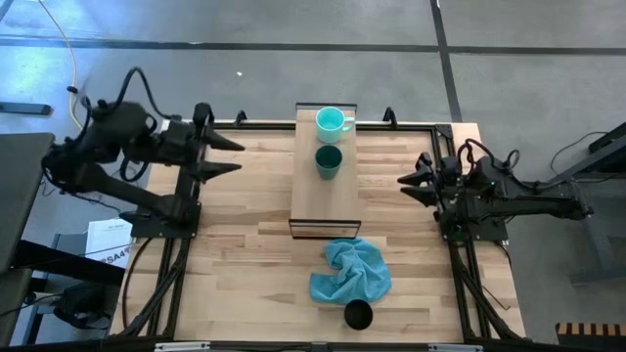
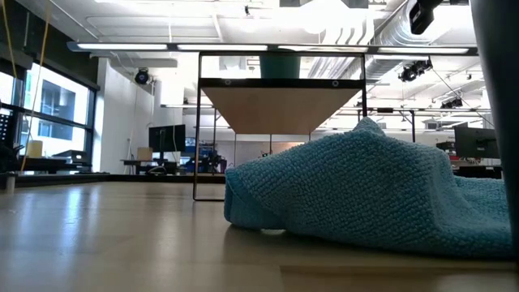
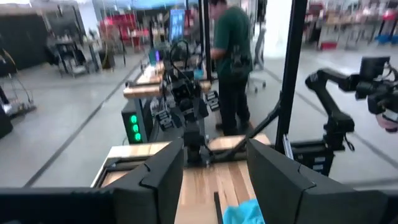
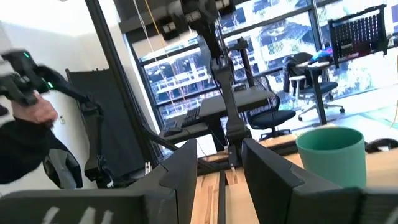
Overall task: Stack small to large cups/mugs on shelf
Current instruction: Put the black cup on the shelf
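Note:
The shelf (image 1: pixel 325 186) stands mid-table, its long side running from the far edge to about the middle of the table. The light turquoise mug (image 1: pixel 331 121) sits upright at the shelf's far end. The dark green cup (image 1: pixel 328 161) stands just in front of it and also shows in the right wrist view (image 4: pixel 331 155). The black cup (image 1: pixel 358 314) stands on the tabletop by the near edge. My left gripper (image 1: pixel 233 156) hangs open left of the shelf. My right gripper (image 1: pixel 409 185) hangs open right of it. Both point toward the shelf and touch nothing.
A crumpled blue cloth (image 1: pixel 350 269) lies on the table between the shelf's near end and the black cup, and covers the lower right of the low view (image 2: pixel 365 186). Bare wood lies on both sides of the shelf. A person in a green shirt (image 3: pixel 231 37) stands beyond the table.

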`<action>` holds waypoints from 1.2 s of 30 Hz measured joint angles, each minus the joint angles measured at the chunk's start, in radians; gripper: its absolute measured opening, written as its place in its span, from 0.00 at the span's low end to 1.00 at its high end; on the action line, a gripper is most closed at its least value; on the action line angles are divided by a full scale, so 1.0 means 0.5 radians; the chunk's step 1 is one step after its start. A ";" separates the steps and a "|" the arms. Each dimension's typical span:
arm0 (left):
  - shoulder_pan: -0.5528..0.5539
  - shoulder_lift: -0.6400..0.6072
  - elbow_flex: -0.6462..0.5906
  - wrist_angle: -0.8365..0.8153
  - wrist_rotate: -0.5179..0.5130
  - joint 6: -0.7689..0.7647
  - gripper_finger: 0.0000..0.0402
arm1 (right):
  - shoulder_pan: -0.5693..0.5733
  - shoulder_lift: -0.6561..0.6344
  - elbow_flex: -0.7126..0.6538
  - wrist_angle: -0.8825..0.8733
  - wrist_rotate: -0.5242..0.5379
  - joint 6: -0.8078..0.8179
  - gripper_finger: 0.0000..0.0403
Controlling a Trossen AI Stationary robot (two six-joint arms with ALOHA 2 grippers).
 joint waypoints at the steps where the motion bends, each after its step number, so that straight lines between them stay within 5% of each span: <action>1: 0.000 -0.078 -0.125 0.083 0.000 -0.001 0.41 | 0.000 0.000 0.000 0.018 0.000 -0.012 0.30; 12: 0.000 -0.673 -1.094 0.712 0.009 -0.139 0.41 | 0.000 0.006 0.000 0.187 -0.007 -0.168 0.30; 17: 0.000 -0.815 -1.410 0.924 0.067 -0.174 0.41 | 0.000 0.083 0.001 0.188 -0.233 -0.129 0.30; 22: -0.001 -0.869 -1.618 1.042 0.100 -0.292 0.41 | 0.030 0.222 0.001 0.188 -0.453 -0.027 0.30; 36: 0.000 -0.990 -1.870 1.050 0.098 -0.512 0.41 | 0.535 0.391 0.001 0.272 -0.525 0.099 0.30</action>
